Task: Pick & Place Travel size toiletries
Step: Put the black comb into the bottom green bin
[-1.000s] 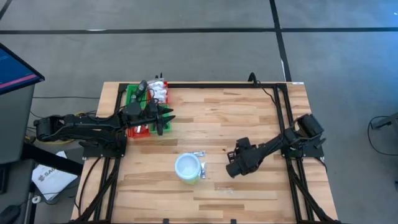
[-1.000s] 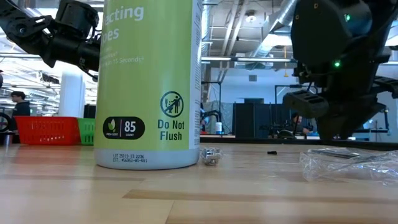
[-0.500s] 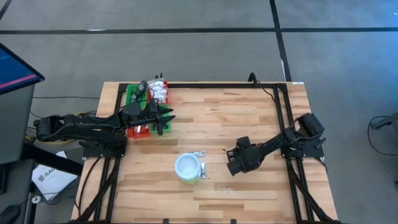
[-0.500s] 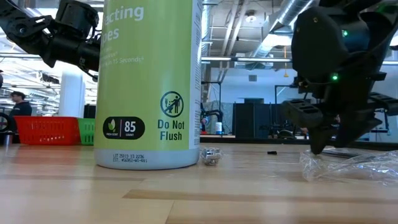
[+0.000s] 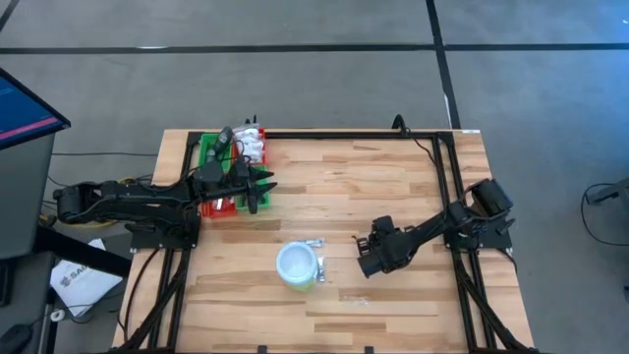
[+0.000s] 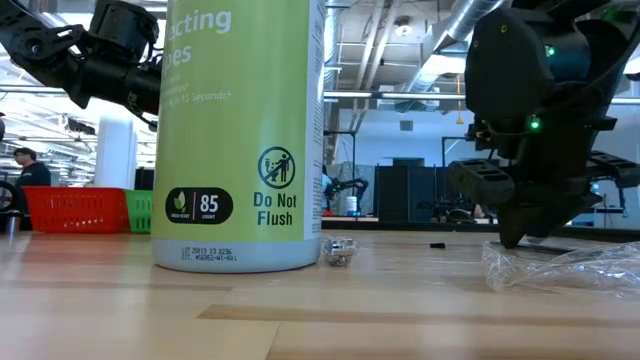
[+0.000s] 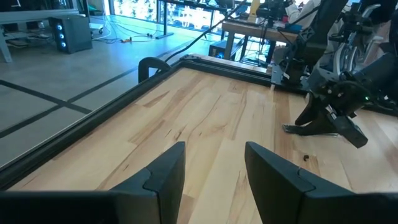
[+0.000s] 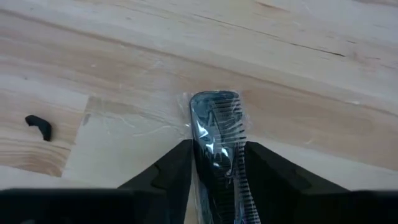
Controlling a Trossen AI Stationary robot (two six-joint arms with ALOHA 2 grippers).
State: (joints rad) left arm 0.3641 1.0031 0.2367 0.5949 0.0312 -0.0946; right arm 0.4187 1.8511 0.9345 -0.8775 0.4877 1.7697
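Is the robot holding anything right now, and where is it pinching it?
The right gripper pinches a wrapped black comb by one end. The left gripper is open and holds nothing.

Tall lime-green plastic wipes canister (image 6: 238, 130) on the wooden table, white partial lettering "cting" and "15 Seconds" near its top, black oval badge reading "85 count", black "Do Not Flush" under a no-flush pictogram

Glossy crinkled clear plastic wrap (image 8: 155, 134) round a black plastic comb (image 8: 217, 140); smooth pale wood table (image 8: 298, 56).
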